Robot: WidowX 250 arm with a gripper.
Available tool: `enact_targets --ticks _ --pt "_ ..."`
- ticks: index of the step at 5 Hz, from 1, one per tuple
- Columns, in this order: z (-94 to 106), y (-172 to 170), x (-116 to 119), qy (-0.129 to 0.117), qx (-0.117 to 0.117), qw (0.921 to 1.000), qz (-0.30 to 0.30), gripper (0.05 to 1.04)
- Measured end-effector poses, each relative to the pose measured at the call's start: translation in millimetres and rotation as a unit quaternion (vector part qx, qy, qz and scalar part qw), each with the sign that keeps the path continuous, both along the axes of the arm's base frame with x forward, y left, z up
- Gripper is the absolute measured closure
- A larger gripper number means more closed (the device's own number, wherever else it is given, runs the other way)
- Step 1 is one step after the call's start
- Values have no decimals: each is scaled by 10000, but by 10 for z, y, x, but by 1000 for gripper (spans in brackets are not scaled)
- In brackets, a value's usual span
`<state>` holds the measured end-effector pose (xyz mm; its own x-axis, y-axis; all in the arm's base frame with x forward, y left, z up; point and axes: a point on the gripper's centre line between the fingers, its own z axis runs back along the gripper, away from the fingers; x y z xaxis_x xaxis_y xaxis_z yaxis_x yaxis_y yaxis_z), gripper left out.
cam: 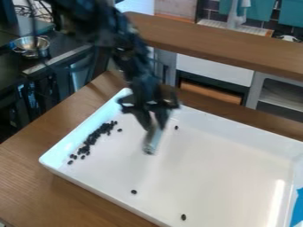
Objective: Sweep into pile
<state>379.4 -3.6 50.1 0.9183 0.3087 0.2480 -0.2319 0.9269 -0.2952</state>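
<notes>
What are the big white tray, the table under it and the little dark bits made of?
The tray looks like smooth, glossy plastic, perhaps enamel, given its bright glare streak. The table seems to be satin-finished wood, judging by its brown grain. The dark bits, small and rounded, could be dried beans or plastic beads.
</notes>
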Motion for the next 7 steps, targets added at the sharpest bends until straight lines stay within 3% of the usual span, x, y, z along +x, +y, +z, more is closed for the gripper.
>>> enact_targets --ticks 1,2,4,6,7 --pt "-201 -458 146 205 263 9994 -72 736" --pt "-322 -587 280 245 412 9988 21 736" --pt "-385 -367 388 192 444 9984 278 736" --pt "-450 71 303 274 233 9984 432 736" --pt "-447 276 230 179 288 9981 515 736"
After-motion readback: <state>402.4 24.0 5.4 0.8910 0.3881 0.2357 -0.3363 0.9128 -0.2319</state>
